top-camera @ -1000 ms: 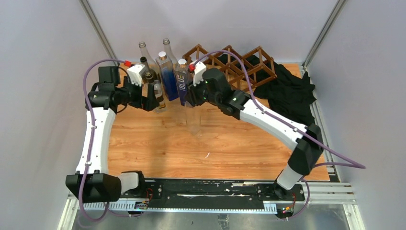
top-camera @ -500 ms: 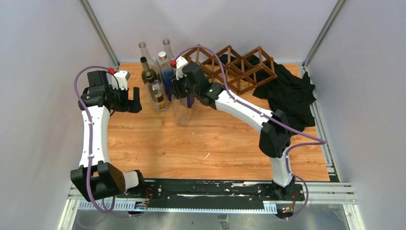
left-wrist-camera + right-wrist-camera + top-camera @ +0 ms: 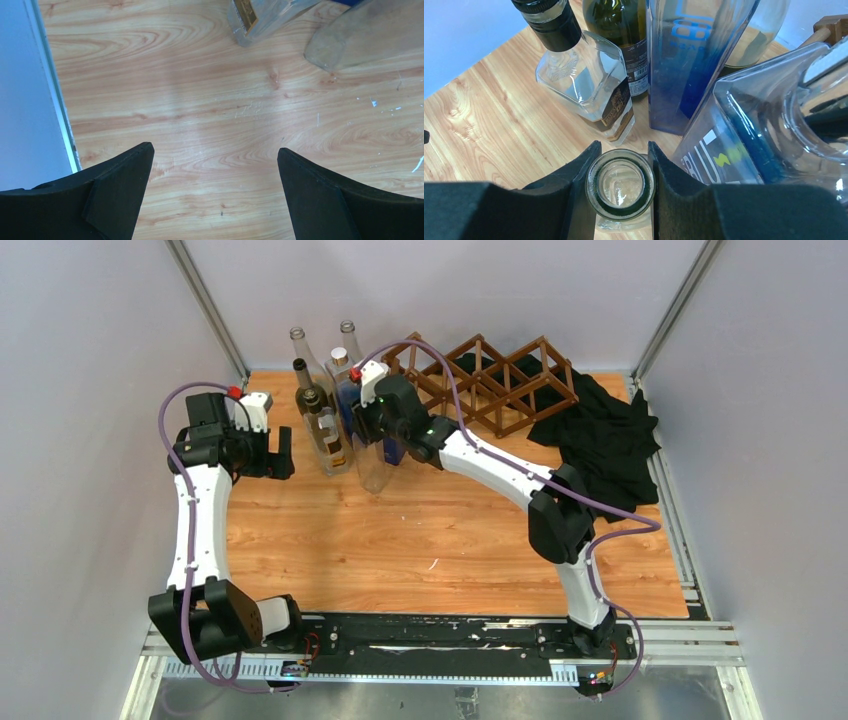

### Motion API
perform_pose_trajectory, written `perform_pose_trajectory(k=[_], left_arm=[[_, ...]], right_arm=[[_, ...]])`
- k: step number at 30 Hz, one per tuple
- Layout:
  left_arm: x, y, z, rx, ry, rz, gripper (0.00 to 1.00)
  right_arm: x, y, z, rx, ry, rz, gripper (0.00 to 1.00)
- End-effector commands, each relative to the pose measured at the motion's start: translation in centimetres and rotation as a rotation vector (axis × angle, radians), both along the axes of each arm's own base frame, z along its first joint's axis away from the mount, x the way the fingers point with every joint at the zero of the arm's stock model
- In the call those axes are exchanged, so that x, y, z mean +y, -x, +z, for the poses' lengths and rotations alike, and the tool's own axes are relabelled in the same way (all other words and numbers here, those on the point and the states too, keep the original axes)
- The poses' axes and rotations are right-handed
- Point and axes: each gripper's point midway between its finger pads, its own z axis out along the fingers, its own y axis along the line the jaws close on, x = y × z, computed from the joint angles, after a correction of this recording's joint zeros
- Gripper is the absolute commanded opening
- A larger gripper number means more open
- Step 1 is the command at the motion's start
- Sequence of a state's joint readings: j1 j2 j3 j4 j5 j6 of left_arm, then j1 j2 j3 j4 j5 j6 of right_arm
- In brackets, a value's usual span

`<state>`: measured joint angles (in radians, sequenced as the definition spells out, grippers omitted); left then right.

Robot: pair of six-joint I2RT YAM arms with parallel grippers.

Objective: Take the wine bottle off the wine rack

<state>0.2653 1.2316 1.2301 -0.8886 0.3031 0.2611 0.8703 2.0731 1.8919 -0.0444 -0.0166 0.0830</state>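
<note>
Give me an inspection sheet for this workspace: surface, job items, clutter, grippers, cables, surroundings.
Surface: wooden table, a few white flecks and scuffs.
Job's things: wine rack at the back, no bottle seen in it; clear bottle off the rack, gripped at its mouth.
Clutter: other bottles grouped back left; black cloth beside the rack.
Grippers: right gripper shut on the clear bottle; left gripper open, empty.
Cables: purple cables looped along both arms.
Surroundings: grey walls, metal frame.
</note>
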Motion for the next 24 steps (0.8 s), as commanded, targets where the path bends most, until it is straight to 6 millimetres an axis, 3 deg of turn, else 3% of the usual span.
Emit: perform_pose_trajectory(k=[1,8,11,14,24], left_arm=[[0.9,-0.2,0.7,-0.036,-0.055,-0.002,1.00],[0.6,-0.5,0.2,-0.019,-0.028,-0.003,1.00],[0.6,-0.7,0.4,-0.022,-0.027,-0.002,1.00],[0.7,-0.7,0.5,-0.027,-0.030,0.000,1.00],[0.7,-1.1,1.1,-0.041,-0.026,0.003,1.00]], right_arm=[[0.5,-1.0,1.8,-0.084,-0.060,-0.011,0.01],[-0.2,-0.6,1.3,-0.099,-0.020,-0.047,0.49],[-0.5,-0.1,2.0,-0.112,-0.016,-0.051,0.84],[-0.6,0.6,3.3,-0.118,-0.024,-0.045,0.92],[-2.0,4.4,9.6,-0.116,-0.138,0.012,0.96]])
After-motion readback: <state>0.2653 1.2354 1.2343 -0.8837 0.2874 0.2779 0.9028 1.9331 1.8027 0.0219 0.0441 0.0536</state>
